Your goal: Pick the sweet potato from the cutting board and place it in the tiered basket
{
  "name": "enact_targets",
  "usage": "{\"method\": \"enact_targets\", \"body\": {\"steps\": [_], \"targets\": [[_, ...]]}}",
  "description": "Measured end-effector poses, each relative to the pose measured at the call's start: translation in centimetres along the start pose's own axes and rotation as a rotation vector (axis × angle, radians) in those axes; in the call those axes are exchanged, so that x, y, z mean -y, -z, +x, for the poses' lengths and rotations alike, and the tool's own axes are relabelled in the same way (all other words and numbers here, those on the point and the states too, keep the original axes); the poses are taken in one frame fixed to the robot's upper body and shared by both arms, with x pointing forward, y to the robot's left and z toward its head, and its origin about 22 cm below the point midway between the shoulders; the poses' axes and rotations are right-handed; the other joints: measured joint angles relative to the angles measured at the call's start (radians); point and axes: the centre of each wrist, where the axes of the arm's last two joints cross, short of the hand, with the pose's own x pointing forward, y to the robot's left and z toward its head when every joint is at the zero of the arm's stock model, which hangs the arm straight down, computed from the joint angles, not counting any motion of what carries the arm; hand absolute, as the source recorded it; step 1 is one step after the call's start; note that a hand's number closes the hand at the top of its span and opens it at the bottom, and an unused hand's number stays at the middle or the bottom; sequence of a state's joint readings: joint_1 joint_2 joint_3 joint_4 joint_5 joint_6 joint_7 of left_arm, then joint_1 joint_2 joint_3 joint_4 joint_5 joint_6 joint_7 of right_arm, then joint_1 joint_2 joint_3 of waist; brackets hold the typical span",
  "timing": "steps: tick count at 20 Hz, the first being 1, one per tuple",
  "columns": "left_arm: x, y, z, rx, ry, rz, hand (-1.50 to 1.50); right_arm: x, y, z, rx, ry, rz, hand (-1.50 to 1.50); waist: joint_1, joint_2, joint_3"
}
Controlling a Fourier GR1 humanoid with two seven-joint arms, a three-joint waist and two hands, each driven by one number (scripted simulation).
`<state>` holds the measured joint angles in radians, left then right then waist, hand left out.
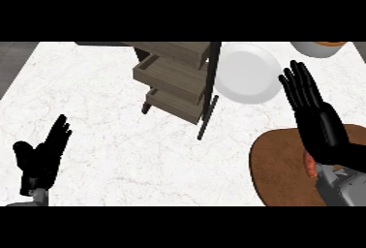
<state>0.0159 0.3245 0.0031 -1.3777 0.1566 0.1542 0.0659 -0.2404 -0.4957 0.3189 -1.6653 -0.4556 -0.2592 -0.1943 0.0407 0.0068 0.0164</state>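
Observation:
A round brown cutting board [282, 169] lies at the lower right of the white counter. Only a small orange-pink sliver of the sweet potato [312, 166] shows on it, mostly hidden under my right hand [318, 121]. That hand is open, fingers straight and pointing away, held over the board's right part. The tiered basket [175, 80], with wooden trays on a dark frame, stands at the top middle. My left hand [44, 155] rests open at the lower left, fingers up, far from the board and the basket.
A white plate [247, 72] sits just right of the basket. A white bowl with an orange rim [319, 48] shows at the top right edge. The white counter [107, 126] spreads between my left hand and the basket.

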Motion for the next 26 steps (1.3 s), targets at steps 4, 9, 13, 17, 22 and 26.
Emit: {"method": "enact_targets", "body": {"steps": [4, 9, 13, 17, 22, 26], "targets": [[-0.3, 0.4, 1.9, 0.045, -0.002, -0.037, 0.00, -0.1, 0.4, 0.7, 0.031, -0.030, -0.050, 1.50, -0.025, -0.005, -0.010], [0.7, 0.8, 4.1, 0.103, -0.016, -0.103, 0.00, 4.3, -1.2, -1.3, -0.137, -0.244, -0.363, -1.50, -0.079, -0.004, -0.021], [1.7, 0.6, 4.7, 0.112, -0.035, -0.158, 0.00, 4.4, -3.0, -3.6, -0.243, -0.307, -0.676, -1.50, -0.071, -0.007, -0.019], [2.2, 0.5, 5.6, 0.113, -0.046, -0.188, 0.00, 4.2, -4.2, -3.0, -0.257, -0.468, -0.741, -1.50, -0.058, -0.010, -0.020], [2.2, 0.4, 5.9, 0.111, -0.043, -0.196, 0.00, 7.6, -5.9, -1.5, -0.396, -0.747, -0.661, -1.50, -0.060, -0.012, -0.026], [2.1, 0.4, 5.9, 0.114, -0.040, -0.197, 0.00, 8.9, -6.5, 0.5, -0.593, -0.906, -0.491, -1.50, -0.052, -0.012, -0.030]]}}
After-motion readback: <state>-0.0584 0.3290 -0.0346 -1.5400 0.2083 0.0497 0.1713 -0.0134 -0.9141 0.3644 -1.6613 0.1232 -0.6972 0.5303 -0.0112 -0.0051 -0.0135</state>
